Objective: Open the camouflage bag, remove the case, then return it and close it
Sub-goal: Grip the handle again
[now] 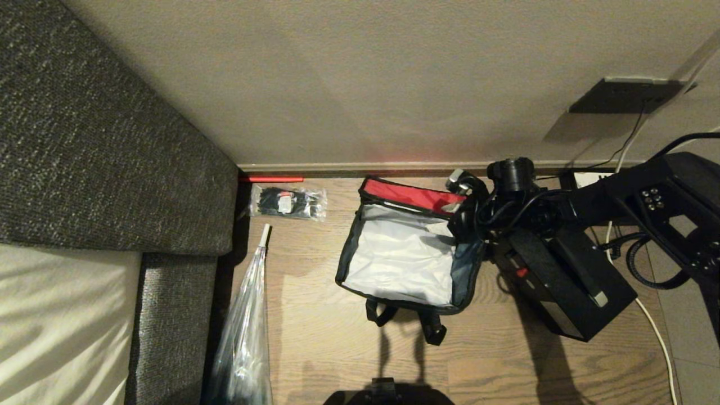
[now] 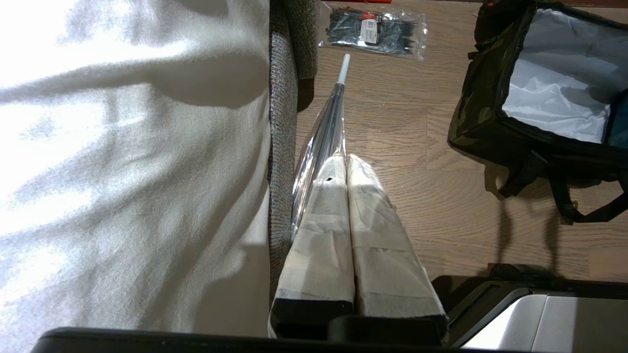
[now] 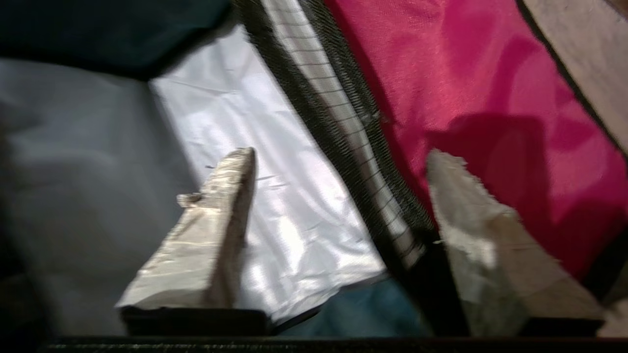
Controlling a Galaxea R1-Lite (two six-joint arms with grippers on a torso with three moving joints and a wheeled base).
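The wooden floor (image 1: 315,349) carries the camouflage bag (image 1: 405,253), case (image 1: 568,281), clear packet (image 1: 288,202) and umbrella (image 1: 247,332).

Warm, dim indoor light fills the head view. The camouflage bag (image 1: 406,253) and the case (image 1: 568,284) throw long dark shadows over the wooden floor (image 1: 315,337). The bag's silver lining shines pale just beside the right end effector (image 3: 338,196), whose view is smeared with motion blur and shows saturated red on the lid lining. Beside the left end effector (image 2: 346,169), the white bedding (image 2: 122,162) is overexposed, nearly blown out, and the floor grain is sharp.
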